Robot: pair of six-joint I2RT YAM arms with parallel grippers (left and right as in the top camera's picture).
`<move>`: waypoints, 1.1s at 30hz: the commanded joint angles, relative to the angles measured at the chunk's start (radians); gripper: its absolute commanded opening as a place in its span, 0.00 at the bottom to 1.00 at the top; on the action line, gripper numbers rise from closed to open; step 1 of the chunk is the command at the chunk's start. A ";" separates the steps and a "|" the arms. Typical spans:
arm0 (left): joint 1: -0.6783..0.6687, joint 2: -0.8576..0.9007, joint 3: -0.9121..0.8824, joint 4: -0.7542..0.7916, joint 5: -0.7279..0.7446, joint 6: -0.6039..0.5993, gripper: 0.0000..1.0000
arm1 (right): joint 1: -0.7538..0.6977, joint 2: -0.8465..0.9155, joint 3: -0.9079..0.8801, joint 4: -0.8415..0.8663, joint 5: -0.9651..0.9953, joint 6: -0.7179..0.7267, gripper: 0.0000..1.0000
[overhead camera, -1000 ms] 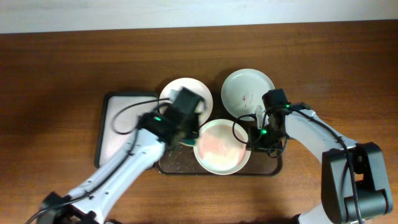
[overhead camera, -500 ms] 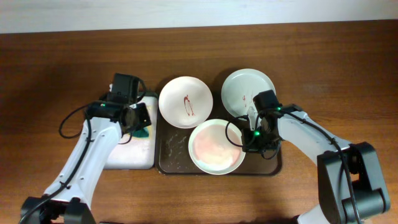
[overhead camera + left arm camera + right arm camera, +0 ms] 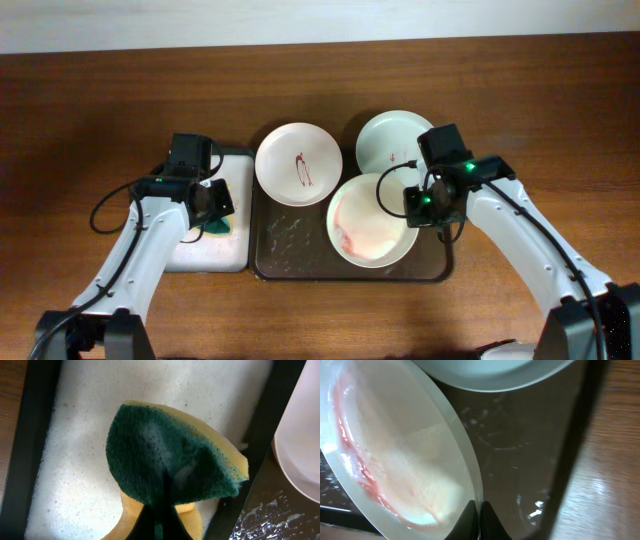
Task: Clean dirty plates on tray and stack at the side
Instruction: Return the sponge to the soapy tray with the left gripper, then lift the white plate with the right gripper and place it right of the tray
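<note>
1. The right pincer (image 3: 479, 511) is closed on the right rim of the soapy plate (image 3: 405, 455), one thin fingertip on each side of the edge.
2. That soapy plate (image 3: 370, 222) carries pinkish foam and a red streak along its lower inner curve. It sits over the near right part of the tray (image 3: 290, 255) and appears tipped, with the gripped edge higher.
3. Just right of the grip, the wrist view shows the tray's (image 3: 530, 460) dark floor, wet and glossy, and then the bench (image 3: 615, 460) beyond its rim.
4. The far-right plate (image 3: 385, 140) lies just beyond the soapy one with a small red mark in it. It reaches past the tray's far edge. The wrist view shows its rim (image 3: 490, 370) above the soapy plate.
5. The left pincer (image 3: 160, 512) is clamped on the sponge (image 3: 170, 460), pinching it so the green scouring face bulges and the yellow body shows at the edges.
6. The sponge (image 3: 222, 226) hangs over the right side of the small tray (image 3: 200, 255), whose black rim holds a white foamy bottom (image 3: 75, 435).
7. The smeared plate (image 3: 298, 164) rests on the tray's far left corner with a thin red smear in the middle, apart from both pincers.
8. Water droplets lie on the bare tray floor to the left of the soapy plate.
9. Both trays stand side by side on the brown wooden bench (image 3: 100, 100).
</note>
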 commanded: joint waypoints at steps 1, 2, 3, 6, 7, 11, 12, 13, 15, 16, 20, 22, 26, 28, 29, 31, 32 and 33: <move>0.003 0.011 -0.005 0.013 -0.007 0.016 0.00 | 0.045 -0.038 0.021 -0.007 0.137 0.025 0.04; 0.003 0.011 -0.005 0.013 -0.007 0.016 0.00 | 0.069 -0.042 0.027 -0.008 0.172 0.047 0.04; 0.003 0.011 -0.005 0.013 -0.007 0.016 0.00 | 0.091 -0.043 0.035 -0.008 0.196 0.047 0.04; 0.003 0.011 -0.005 0.016 -0.007 0.016 0.00 | 0.183 -0.043 0.069 -0.009 0.312 0.066 0.04; 0.003 0.011 -0.005 0.016 -0.007 0.016 0.00 | 0.229 -0.043 0.084 -0.008 0.373 0.074 0.04; 0.003 0.012 -0.005 0.016 -0.007 0.016 0.00 | 0.371 -0.043 0.129 -0.007 0.581 0.089 0.04; 0.003 0.012 -0.005 0.016 -0.007 0.016 0.00 | 0.418 -0.043 0.139 -0.003 0.660 0.088 0.04; 0.003 0.012 -0.005 0.016 -0.007 0.016 0.00 | 0.456 -0.043 0.143 0.002 0.732 0.088 0.04; 0.003 0.012 -0.005 0.017 -0.007 0.016 0.00 | 0.521 -0.042 0.143 0.005 0.857 0.088 0.04; 0.003 0.012 -0.005 0.017 -0.007 0.016 0.00 | 0.560 -0.042 0.143 0.005 0.929 0.088 0.04; 0.003 0.012 -0.005 0.016 -0.007 0.016 0.00 | 0.672 -0.042 0.143 0.013 1.168 0.088 0.04; 0.003 0.012 -0.005 0.016 -0.007 0.016 0.00 | 0.703 -0.042 0.143 0.024 1.243 0.088 0.04; 0.003 0.012 -0.005 0.016 -0.006 0.016 0.00 | 0.708 -0.042 0.143 0.027 1.251 0.088 0.04; 0.003 0.012 -0.005 0.016 -0.007 0.016 0.00 | 0.706 -0.042 0.143 0.034 1.250 0.093 0.04; 0.003 0.012 -0.005 0.016 -0.006 0.016 0.00 | 0.697 -0.042 0.143 0.038 1.233 0.117 0.04; 0.003 0.012 -0.005 0.015 -0.006 0.016 0.00 | 0.639 -0.042 0.143 0.038 1.112 0.194 0.04; 0.003 0.012 -0.005 0.015 -0.006 0.016 0.00 | 0.595 -0.042 0.143 0.038 1.033 0.222 0.04; 0.003 0.012 -0.005 0.015 -0.006 0.016 0.00 | 0.553 -0.042 0.143 0.038 0.975 0.242 0.04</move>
